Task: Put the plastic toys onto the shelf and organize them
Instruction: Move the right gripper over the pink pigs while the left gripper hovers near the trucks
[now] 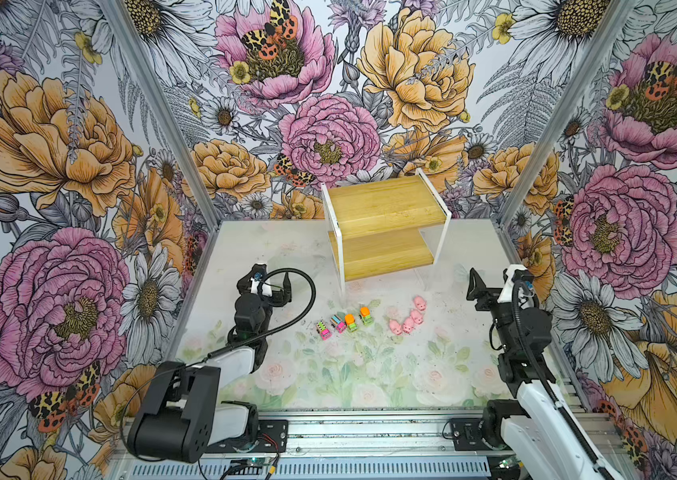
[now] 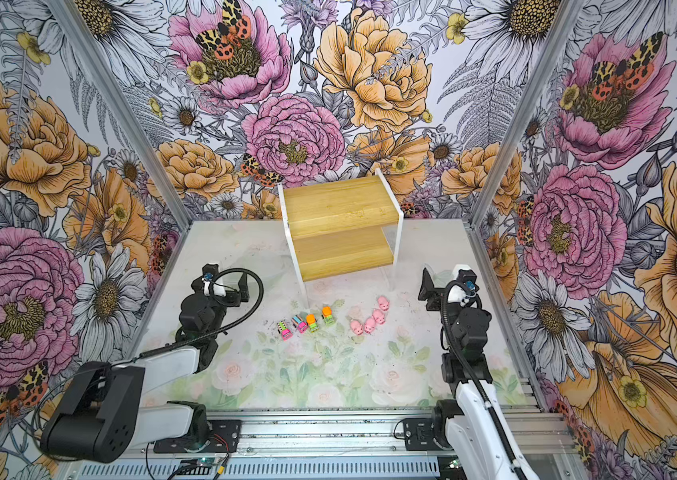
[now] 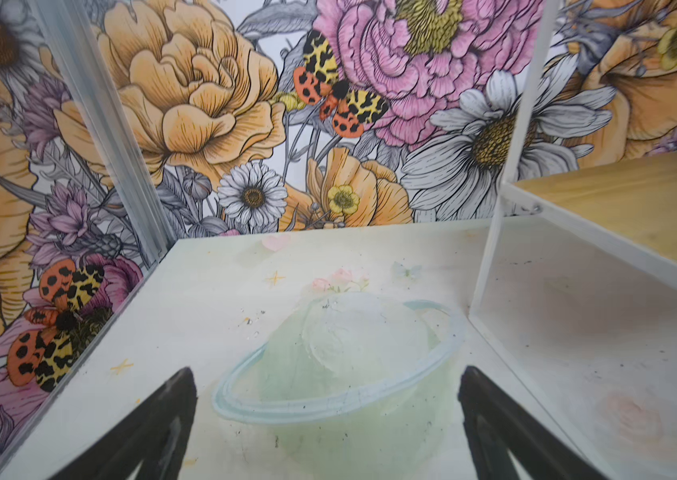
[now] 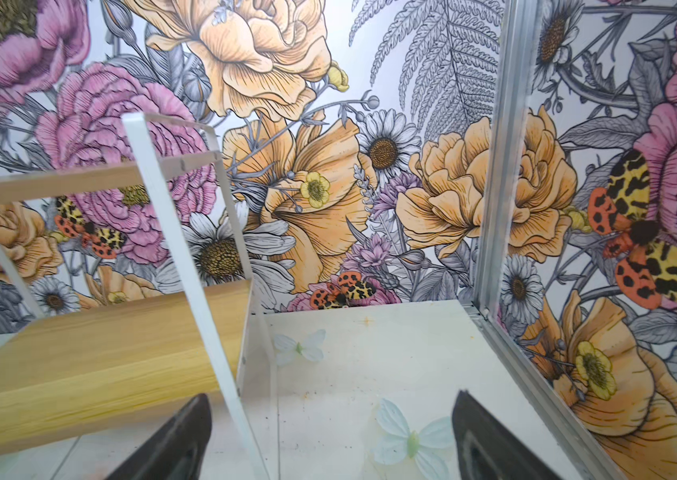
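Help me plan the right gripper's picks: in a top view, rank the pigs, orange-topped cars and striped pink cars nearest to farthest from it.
1. pigs, right end, closest to the right gripper.
2. orange-topped cars, middle.
3. striped pink cars, left end.

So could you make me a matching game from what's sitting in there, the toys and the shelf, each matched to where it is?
Things:
1. pigs
2. pink cars
3. green cars
4. shelf

Places:
A. standing at the back, both boards bare
B. left half of the car row
C. loose cluster to the right of the cars
D. right half of the car row, nearer the pigs

Pairs: 1-C, 2-B, 3-D, 4-A
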You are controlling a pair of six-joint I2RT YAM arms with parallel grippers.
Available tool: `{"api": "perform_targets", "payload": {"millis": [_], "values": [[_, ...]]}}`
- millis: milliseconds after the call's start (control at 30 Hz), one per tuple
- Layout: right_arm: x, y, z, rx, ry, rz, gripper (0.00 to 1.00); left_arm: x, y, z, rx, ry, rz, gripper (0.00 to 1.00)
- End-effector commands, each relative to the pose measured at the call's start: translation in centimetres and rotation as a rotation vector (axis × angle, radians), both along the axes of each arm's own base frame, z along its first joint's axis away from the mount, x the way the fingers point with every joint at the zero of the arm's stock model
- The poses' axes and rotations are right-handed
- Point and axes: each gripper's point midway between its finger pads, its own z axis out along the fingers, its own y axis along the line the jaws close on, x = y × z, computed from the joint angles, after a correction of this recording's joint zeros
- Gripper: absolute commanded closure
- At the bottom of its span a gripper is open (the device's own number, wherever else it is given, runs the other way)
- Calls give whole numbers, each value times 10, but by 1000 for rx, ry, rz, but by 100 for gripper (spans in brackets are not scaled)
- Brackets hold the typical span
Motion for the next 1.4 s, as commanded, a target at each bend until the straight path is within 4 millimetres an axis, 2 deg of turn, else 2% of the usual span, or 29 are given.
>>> {"api": "perform_targets", "payload": {"millis": [0,100,200,367,567,800,933,967,1200,1367], "values": [[-14,28,-28,112,122,149,11,-14,-7,4,-44,65,-19,1],[-24,43,-39,183,164,222,12,-34,-17,14,-143,44,-62,1],[-32,55,-57,228,218,264,15,-51,-26,11,-217,46,-104,1],[-41,74,-90,283,308,319,17,-63,-32,6,-256,70,-109,1],[-45,96,-125,302,430,371,23,-63,-46,-10,-390,155,-150,1],[-40,112,-143,239,512,343,26,-59,-69,-30,-358,220,-157,1],[-35,120,-155,189,548,314,27,-57,-72,-36,-379,220,-160,1],[-34,121,-159,183,559,309,27,-55,-67,-36,-384,207,-131,1],[-28,113,-188,153,635,229,27,-48,-74,-55,-383,258,-132,1],[-27,105,-196,153,659,173,28,-44,-77,-60,-388,265,-134,1]]}}
